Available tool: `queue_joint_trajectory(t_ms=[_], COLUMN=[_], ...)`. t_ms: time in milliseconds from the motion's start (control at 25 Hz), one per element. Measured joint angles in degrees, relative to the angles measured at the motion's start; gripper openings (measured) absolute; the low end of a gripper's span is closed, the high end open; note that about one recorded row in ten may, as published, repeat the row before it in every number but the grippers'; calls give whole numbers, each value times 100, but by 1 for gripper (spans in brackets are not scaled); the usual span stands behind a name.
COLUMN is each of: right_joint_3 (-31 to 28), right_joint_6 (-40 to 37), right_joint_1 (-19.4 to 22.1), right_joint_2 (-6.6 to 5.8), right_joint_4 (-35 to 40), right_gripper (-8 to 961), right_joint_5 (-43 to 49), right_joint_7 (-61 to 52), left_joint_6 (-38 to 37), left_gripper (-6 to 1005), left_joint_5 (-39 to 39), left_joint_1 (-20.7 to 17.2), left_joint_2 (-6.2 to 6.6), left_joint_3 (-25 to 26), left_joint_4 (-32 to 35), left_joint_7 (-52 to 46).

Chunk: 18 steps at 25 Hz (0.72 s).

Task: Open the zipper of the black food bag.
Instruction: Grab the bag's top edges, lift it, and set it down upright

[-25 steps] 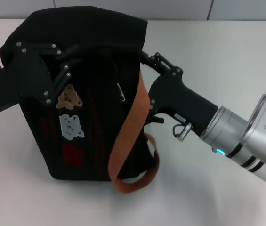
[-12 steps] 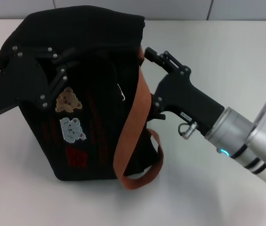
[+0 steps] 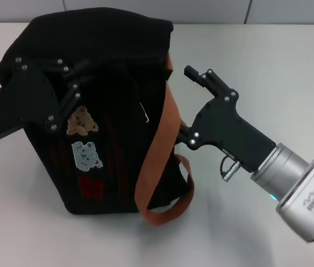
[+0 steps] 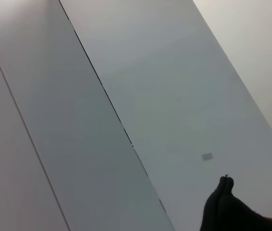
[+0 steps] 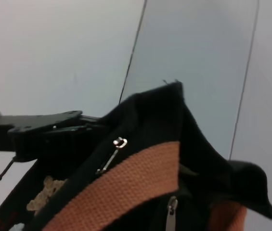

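Observation:
The black food bag (image 3: 118, 139) stands left of centre on the white table, with bear patches and a red mark on its front and a rust-brown strap (image 3: 159, 144) hanging down its right side. My left gripper (image 3: 84, 65) reaches in from the left and is shut on the fabric at the bag's upper front. My right gripper (image 3: 194, 73) hovers just right of the bag's top corner, apart from it. A silver pull tab (image 3: 144, 113) (image 5: 111, 154) dangles on the front beside the strap. The zipper itself is lost in the black fabric.
A second small silver pull (image 5: 173, 207) shows below the strap (image 5: 126, 187) in the right wrist view. The white table (image 3: 268, 67) stretches right of and behind the bag. A grey panelled wall (image 4: 126, 96) fills the left wrist view, with a bit of black fabric (image 4: 227, 209) at its edge.
My right gripper has drawn back from the bag's top right corner, moving right and toward me. The bag and left gripper have shifted only slightly.

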<state>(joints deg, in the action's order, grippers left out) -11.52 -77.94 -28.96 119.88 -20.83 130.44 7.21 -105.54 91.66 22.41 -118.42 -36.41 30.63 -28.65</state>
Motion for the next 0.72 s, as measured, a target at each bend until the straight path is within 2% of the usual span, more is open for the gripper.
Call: queue_joint_trajectory(t_ms=[240, 720], right_joint_3=[9, -79], right_joint_6=[-31, 315], right_joint_1=[50, -154], right_joint_2=[0, 0], right_joint_4=[-202, -392], right_gripper=[839, 838], right_joint_5=[3, -46], right_joint_7=[750, 1160], left_joint_6=[-33, -62], left_gripper=[73, 73], left_joint_5=[-1, 20], left_joint_1=[12, 67], left_joint_2=[-15, -15], left_joint_3=[-13, -25], left_joint_4=[-118, -189], left_joint_7=[0, 0])
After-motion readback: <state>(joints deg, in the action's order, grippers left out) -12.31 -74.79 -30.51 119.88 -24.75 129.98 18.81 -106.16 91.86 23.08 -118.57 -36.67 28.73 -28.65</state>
